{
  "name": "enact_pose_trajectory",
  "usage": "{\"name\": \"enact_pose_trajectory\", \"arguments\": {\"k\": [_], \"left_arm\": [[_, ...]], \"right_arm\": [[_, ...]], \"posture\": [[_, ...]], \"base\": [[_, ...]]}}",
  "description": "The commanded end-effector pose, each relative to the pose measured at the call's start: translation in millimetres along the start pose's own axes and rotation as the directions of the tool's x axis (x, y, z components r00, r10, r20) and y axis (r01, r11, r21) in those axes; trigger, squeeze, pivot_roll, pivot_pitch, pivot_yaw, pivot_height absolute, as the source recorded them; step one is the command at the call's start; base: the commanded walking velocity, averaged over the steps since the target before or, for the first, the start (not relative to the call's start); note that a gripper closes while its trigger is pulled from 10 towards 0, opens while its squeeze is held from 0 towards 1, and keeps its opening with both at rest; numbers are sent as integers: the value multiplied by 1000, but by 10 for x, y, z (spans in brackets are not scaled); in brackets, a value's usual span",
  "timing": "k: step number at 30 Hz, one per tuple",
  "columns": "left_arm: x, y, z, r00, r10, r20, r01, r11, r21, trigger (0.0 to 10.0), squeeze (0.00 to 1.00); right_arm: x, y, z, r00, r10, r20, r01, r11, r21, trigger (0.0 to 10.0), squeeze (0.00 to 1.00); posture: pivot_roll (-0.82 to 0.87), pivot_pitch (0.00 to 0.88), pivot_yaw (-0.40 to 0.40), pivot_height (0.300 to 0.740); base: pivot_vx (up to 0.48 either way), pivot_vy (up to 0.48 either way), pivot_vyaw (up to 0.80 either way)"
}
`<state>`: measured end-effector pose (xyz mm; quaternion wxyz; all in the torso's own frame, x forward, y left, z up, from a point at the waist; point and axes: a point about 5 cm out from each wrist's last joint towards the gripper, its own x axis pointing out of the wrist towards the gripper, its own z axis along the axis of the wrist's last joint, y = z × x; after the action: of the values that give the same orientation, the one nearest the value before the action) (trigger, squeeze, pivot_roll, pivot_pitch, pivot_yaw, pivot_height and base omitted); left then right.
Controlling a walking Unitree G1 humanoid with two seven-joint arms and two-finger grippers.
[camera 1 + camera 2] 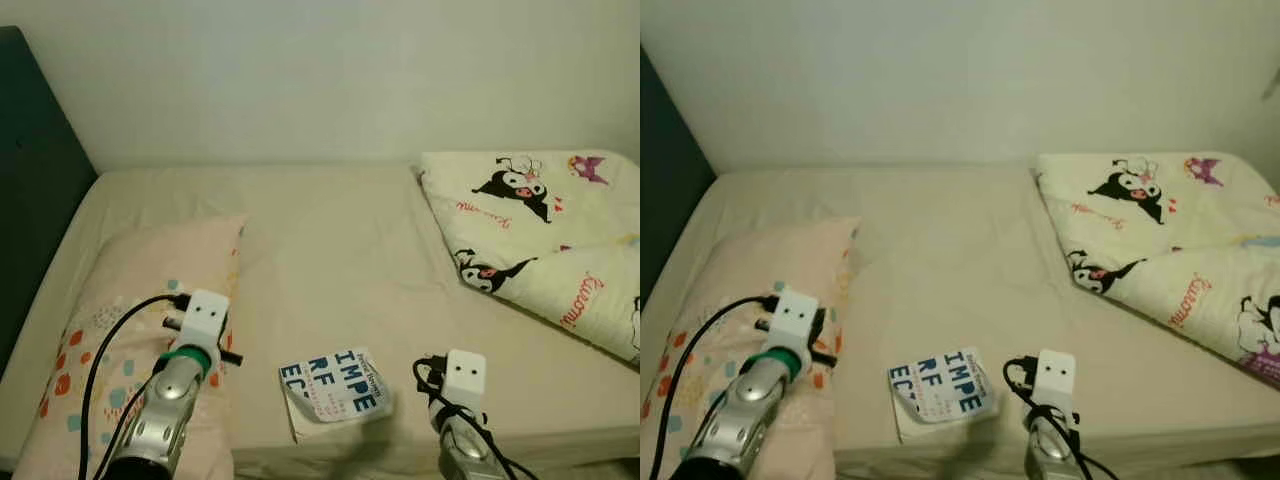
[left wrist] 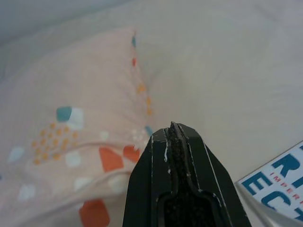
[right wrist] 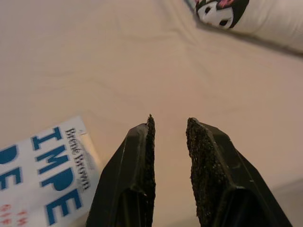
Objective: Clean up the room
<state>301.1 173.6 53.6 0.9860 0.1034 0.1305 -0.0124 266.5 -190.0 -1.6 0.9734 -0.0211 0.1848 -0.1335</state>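
Observation:
A white paperback book (image 1: 333, 391) with blue letters lies near the front edge of the beige bed (image 1: 340, 240); it also shows as the book (image 3: 42, 175) in the right wrist view and the book (image 2: 277, 182) in the left wrist view. My left gripper (image 2: 173, 126) is shut and empty, hovering over the edge of a pink patterned pillow (image 1: 130, 330), left of the book. My right gripper (image 3: 169, 124) is open a small way, empty, above bare sheet just right of the book.
A folded cream blanket (image 1: 550, 235) with cartoon prints covers the bed's right side. A dark headboard (image 1: 30, 170) stands at the left and a pale wall (image 1: 330, 70) runs behind the bed. Cables (image 1: 105, 350) trail from my left wrist.

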Motion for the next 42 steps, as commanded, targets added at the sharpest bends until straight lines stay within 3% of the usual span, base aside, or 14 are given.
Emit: {"name": "enact_pose_trajectory", "arguments": {"k": [1,5,8,13,17,20,26,29,34,35,37,42], "left_arm": [[-61,-55,-149,999,-25,-26,25,999,-25,10000,0],[-86,-126,-202,997,-78,-24,78,997,9,10000,0],[-105,-105,-589,976,-55,-208,43,997,-63,10000,0],[-142,-180,-751,952,-93,-292,82,995,-47,10000,0],[-192,-186,-869,932,-67,-355,22,992,-128,10000,0],[-230,-216,-938,918,-75,-388,26,991,-130,10000,0],[-265,-287,-1016,902,-107,-418,60,990,-124,10000,0],[-274,-305,-1050,892,-129,-433,78,988,-133,10000,0],[-282,-320,-1070,884,-144,-445,95,987,-130,10000,0],[-284,-426,-1071,878,-166,-449,127,985,-117,10000,0],[-284,-426,-1071,878,-166,-449,127,985,-117,10000,0],[-299,-623,-1040,895,-174,-411,134,983,-124,10000,0]], "right_arm": [[3,94,21,1000,27,4,-26,998,-50,10000,0],[12,136,21,999,39,-6,-39,995,-88,10000,0],[7,74,-252,976,28,-216,-37,999,-34,10000,0],[32,29,-303,957,11,-289,-16,1000,-17,10000,0],[42,62,-329,940,19,-342,-27,999,-19,10000,0],[19,53,-391,924,16,-382,-34,999,-42,10000,0],[1,85,-431,910,32,-413,-75,993,-91,10000,0],[-50,90,-523,885,44,-464,-88,993,-73,10000,0],[-75,109,-557,879,57,-473,-95,994,-56,10000,0],[-81,123,-561,884,57,-463,-85,996,-40,10000,0],[-81,123,-561,884,57,-463,-85,996,-40,10000,0],[-53,154,-511,897,64,-438,-118,988,-97,10000,0]], "posture": [[123,3,67,740],[122,0,53,740],[120,0,34,740],[116,0,27,740],[125,4,9,740],[136,4,-1,740],[131,6,-12,740],[138,5,-17,740],[138,0,-18,740],[141,0,-19,740],[141,0,-19,740],[140,0,-31,740]], "base": [[0,0,0],[0,0,0],[0,0,0],[0,0,0],[0,0,0],[0,0,0],[0,0,0],[0,0,0],[0,0,0],[0,0,0],[0,0,0],[0,0,0]]}}
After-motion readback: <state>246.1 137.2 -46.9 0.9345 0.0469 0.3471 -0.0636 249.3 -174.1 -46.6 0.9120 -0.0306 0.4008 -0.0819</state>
